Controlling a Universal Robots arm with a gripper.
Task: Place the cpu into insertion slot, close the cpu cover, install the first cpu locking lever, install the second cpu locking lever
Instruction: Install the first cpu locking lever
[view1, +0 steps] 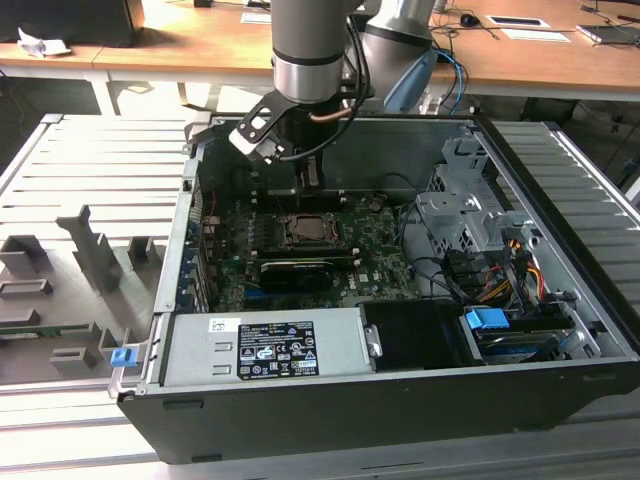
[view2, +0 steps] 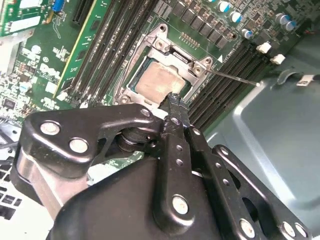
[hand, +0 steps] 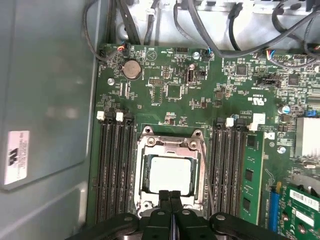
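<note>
Tool (view1: 312, 180), exterior view: it hangs inside the open computer case (view1: 560, 300), just above the green motherboard (view1: 375, 250) at the far side of the socket. The cpu (view1: 313, 230) reads as a small pale square in a metal surround. Finger spacing cannot be told from this angle. The case sits on a grey slatted counter (view1: 90, 150).

Second wrist view: the tool (view2: 174, 100) is narrow, its black fingers (view2: 176, 135) pressed together with nothing between them. The tip sits over the near edge of the cpu cover (view2: 167, 42); contact cannot be confirmed. The cpu (view2: 159, 82) has a pale tan top with a smudged look, and one corner is hidden behind the tip. The cover lies flat, framing the chip. A thin locking lever (view2: 235, 77) angles out from the socket across the memory slots (view2: 227, 60).

First wrist view: the cpu (hand: 170, 172) is seated square in the insertion slot (hand: 145, 175), which shows as a dark band between chip and cover (hand: 150, 145). The fingertips meet at the tool (hand: 171, 196), masking that edge of the cover. The tool body is cut off by the picture's edge.
</note>
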